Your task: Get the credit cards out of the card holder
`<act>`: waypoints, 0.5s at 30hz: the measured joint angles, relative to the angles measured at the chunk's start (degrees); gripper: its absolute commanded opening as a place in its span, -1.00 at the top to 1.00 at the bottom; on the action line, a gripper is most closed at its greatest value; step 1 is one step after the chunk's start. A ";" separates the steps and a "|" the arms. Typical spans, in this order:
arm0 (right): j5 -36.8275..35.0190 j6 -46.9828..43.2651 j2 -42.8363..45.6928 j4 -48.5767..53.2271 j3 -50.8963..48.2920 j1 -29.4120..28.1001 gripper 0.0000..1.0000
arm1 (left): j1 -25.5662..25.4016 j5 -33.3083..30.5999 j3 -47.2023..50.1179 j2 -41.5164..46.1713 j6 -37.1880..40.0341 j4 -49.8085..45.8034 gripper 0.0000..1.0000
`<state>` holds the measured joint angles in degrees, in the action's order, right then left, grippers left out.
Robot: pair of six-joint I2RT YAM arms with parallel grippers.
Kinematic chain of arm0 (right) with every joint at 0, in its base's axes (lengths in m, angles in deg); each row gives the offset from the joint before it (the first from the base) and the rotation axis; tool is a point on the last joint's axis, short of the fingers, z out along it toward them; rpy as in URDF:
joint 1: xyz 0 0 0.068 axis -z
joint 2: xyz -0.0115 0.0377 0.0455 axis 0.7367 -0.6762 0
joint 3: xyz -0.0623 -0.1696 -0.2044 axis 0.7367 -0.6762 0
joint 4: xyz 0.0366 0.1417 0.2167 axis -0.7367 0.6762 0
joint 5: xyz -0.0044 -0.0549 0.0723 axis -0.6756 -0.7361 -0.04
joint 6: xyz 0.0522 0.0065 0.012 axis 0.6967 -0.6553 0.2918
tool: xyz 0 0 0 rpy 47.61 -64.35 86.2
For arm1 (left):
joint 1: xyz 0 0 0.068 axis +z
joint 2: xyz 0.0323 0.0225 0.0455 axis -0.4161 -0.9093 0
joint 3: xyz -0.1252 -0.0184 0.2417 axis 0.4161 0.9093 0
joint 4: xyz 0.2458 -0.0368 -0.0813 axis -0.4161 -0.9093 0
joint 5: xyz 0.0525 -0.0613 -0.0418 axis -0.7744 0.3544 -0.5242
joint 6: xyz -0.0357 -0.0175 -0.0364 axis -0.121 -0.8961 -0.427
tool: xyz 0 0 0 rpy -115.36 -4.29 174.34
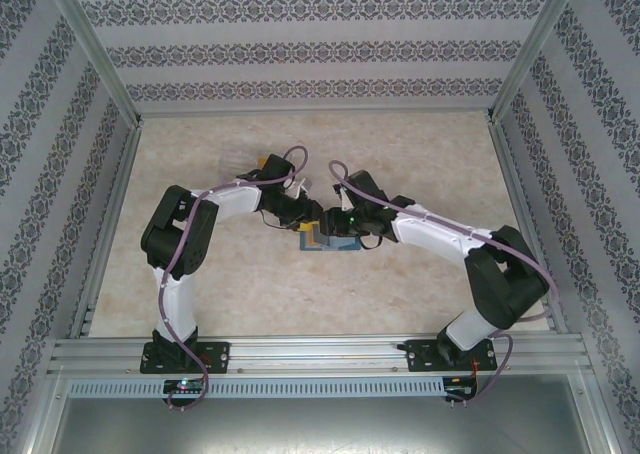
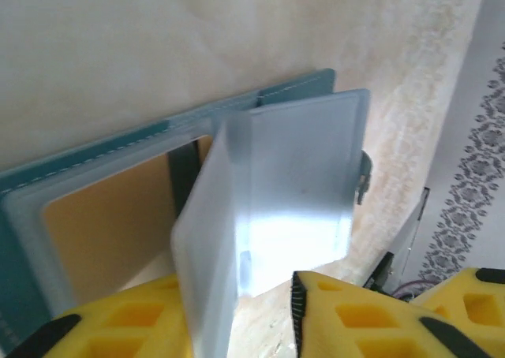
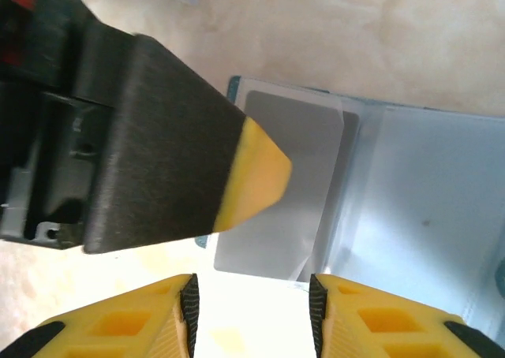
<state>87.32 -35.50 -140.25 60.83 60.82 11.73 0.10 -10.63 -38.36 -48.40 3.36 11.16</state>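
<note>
- Left gripper (image 2: pixel 237 322): the yellow fingers (image 2: pixel 118 326) are seen parted, with a gap between them.
- The lower edge of a frosted clear sleeve (image 2: pixel 292 177) is seen standing in that gap, close to the left-hand finger. Bare table shows between the sleeve and the other finger, so no pinch is made out.
- Right gripper (image 3: pixel 252 318): the fingers (image 3: pixel 394 322) are spread, and nothing is held between them. Only pale table is seen in the gap.
- From the right wrist view, one yellow fingertip (image 3: pixel 252 177) of the left gripper is noted lying over a silvery grey card (image 3: pixel 304 153). Whether it is pressing on the card cannot be told.
- The silvery grey card is seen lying inside a clear pocket of the open card holder (image 2: pixel 95 149).
- An orange-gold card (image 2: pixel 110 232) is seen seated in another clear pocket, on the half of the holder nearest the left gripper.
- The card holder is laid open flat, blue-grey cover down, with the sleeve raised from its middle like a page.
- From above, the card holder (image 1: pixel 322 242) is found near the middle of the table (image 1: pixel 420 154). Both grippers are met over it, the left arm reaching in from the left and the right arm from the right.
</note>
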 measured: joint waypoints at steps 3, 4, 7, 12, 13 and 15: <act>-0.37 0.04 2.56 -1.18 -2.10 0.00 0.13 | -0.55 2.25 0.35 0.00 -2.25 3.10 0.15; -0.68 0.04 3.61 -1.68 -2.93 0.00 0.13 | -0.94 2.97 0.35 0.00 -2.93 4.24 0.12; -1.68 0.07 7.37 -3.56 -5.66 0.00 0.13 | -2.49 4.22 0.35 0.00 -4.74 6.60 0.05; -3.61 0.02 11.87 -5.27 -8.15 0.00 0.15 | -4.07 5.16 0.20 -0.11 -7.61 9.66 0.04; -4.00 0.04 12.13 -5.42 -8.26 0.00 0.17 | -4.07 5.14 0.07 -0.15 -7.98 9.92 0.04; -4.46 0.04 12.13 -5.88 -8.33 0.00 0.21 | -3.89 4.87 -0.02 -0.17 -8.55 10.10 0.06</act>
<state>82.87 -35.45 -128.12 54.95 52.49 11.73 -3.79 -5.75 -38.38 -48.58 -5.19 21.25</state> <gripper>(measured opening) 0.414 0.480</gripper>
